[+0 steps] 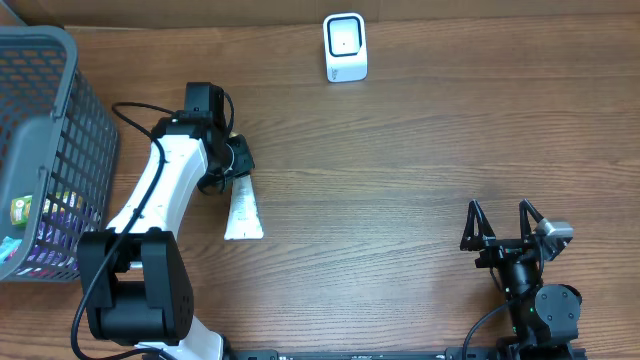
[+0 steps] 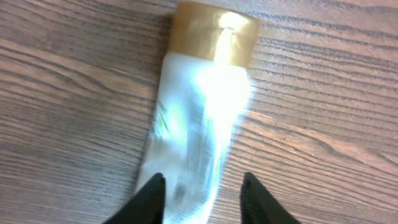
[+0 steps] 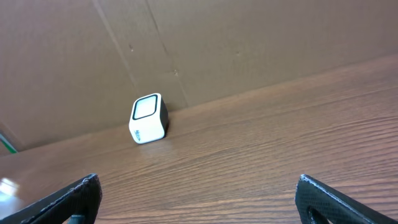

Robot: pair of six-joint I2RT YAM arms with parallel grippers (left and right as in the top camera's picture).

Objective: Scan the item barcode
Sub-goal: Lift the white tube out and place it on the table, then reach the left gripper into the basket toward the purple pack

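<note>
Left gripper (image 2: 203, 179) straddles the tube (image 2: 199, 112), jaws slightly parted and not clearly pinching it. Tube is in the air above the table (image 1: 400, 150). It looks light, soft, glossy and probably slippery, so the stiff gold cap (image 2: 214, 31) seems the surest hold. Right gripper (image 1: 500, 218) is spread wide, empty.

The desk (image 1: 420, 150) is matt grained wood; the tube (image 2: 199, 124) is glossy white plastic with a shiny gold cap (image 2: 214, 31); the basket (image 1: 62, 42) is grey plastic.
</note>
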